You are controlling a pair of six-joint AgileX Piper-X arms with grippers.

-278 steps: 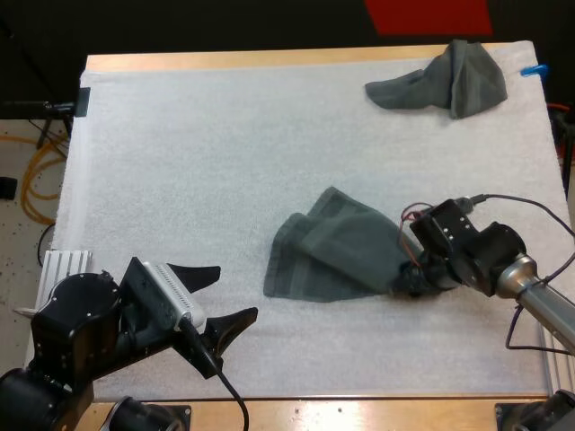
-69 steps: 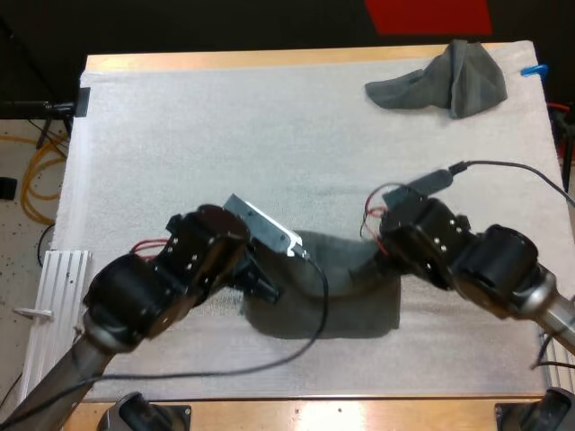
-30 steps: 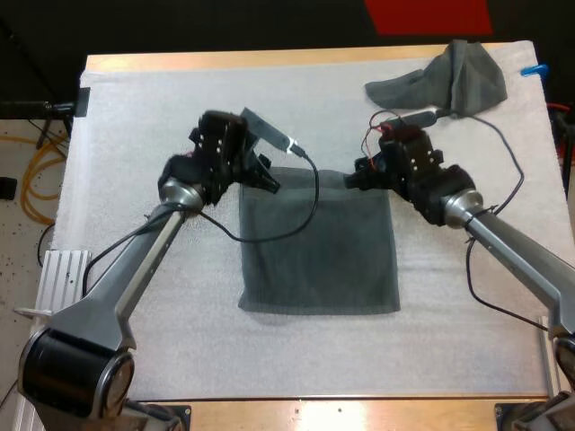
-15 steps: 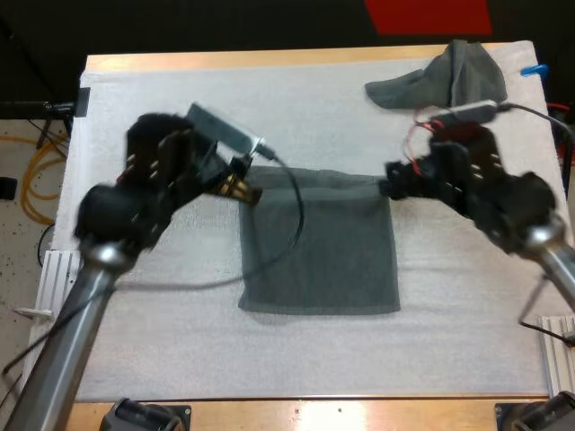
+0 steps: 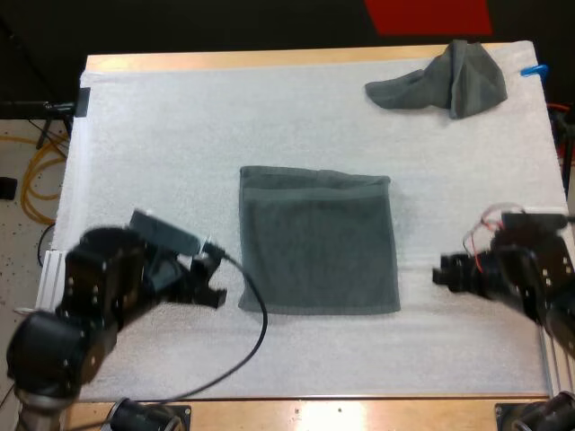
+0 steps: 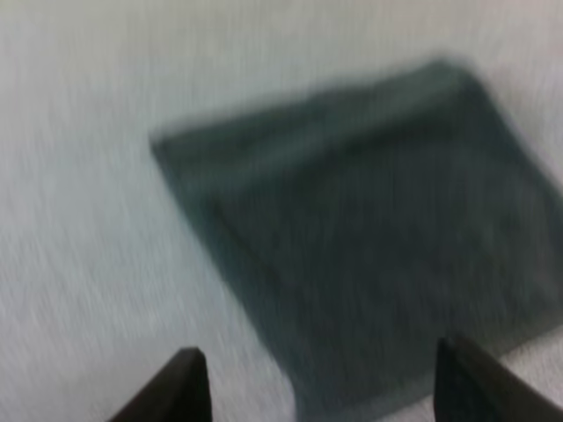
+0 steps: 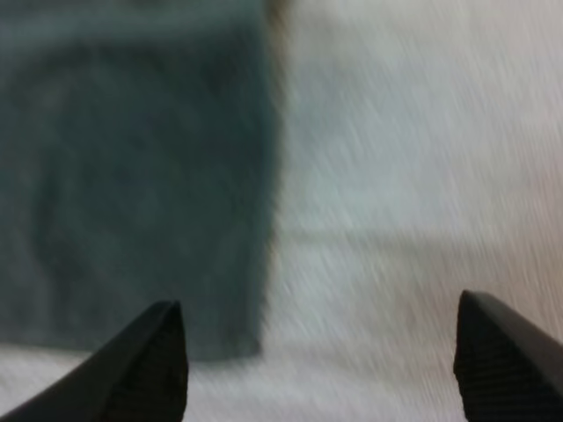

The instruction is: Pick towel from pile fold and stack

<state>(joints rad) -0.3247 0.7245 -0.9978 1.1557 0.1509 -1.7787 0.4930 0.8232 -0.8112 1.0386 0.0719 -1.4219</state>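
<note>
A dark grey-green towel [image 5: 318, 239] lies spread flat as a square in the middle of the white mat [image 5: 180, 144], with a folded band along its far edge. My left gripper [image 5: 208, 280] is open beside the towel's near left corner, clear of it. My right gripper [image 5: 442, 274] is open to the right of the towel's near right corner, a gap of mat between them. The left wrist view looks over the flat towel [image 6: 369, 229] between spread fingers [image 6: 180, 387]. From the right wrist, the towel's right edge [image 7: 132, 176] appears beyond the open fingers [image 7: 501, 352].
A crumpled grey-green towel [image 5: 445, 81] lies at the mat's far right corner. The table's wooden edge [image 5: 269, 59] runs along the far side. A white ribbed bracket [image 5: 52, 269] sits at the left edge by my left arm.
Both grippers let go of the towel's far corners and drew back toward the near side. The towel stays flat where it was spread.
</note>
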